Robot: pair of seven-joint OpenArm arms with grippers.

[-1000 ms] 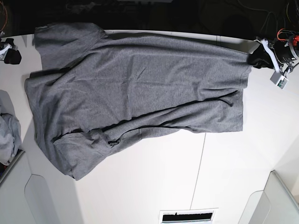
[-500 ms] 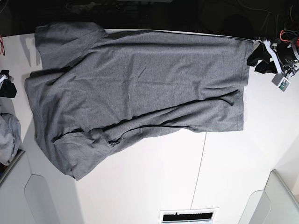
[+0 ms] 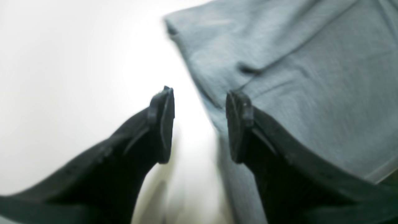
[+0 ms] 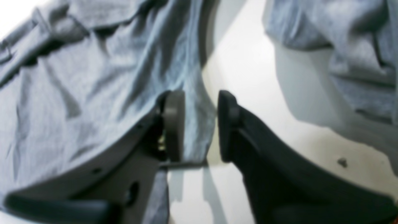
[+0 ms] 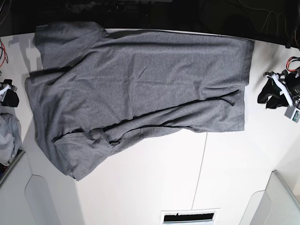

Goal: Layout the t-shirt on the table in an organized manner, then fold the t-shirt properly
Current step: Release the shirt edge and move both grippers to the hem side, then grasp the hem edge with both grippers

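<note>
The large heather dark-grey short-sleeved cotton t-shirt (image 5: 136, 93) is spread across the far half of the wide smooth white bench (image 5: 154, 183), one sleeve at the far left corner, the other bunched toward the near left, and a long diagonal crease seen along its near side. A paler grey cloth bundle (image 5: 8, 138) is seen at the left edge beside the shirt, and light grey bins with rounded corners (image 5: 33, 201) are set at both near corners; a small white vented panel (image 5: 189, 217) lies at the near edge, and a thin dark seam line (image 5: 200, 168) runs across the bench. Nothing is laid on top of the shirt. A small white tag (image 5: 294, 114) is seen by the left arm, but no writing can be read on it. The left tool (image 3: 199, 124) is held with its jaws apart and nothing between them, just beside the shirt's hem. The right tool (image 4: 200, 124) is also parted, with nothing between its jaws, above the bench just beside the shirt's edge. Compared with the earlier frame, the left tool has been drawn off the shirt's far right corner and lies clear of the cloth, and that corner is now seen flat; the right tool (image 5: 8, 93) has been shifted nearer along the left edge.
</note>
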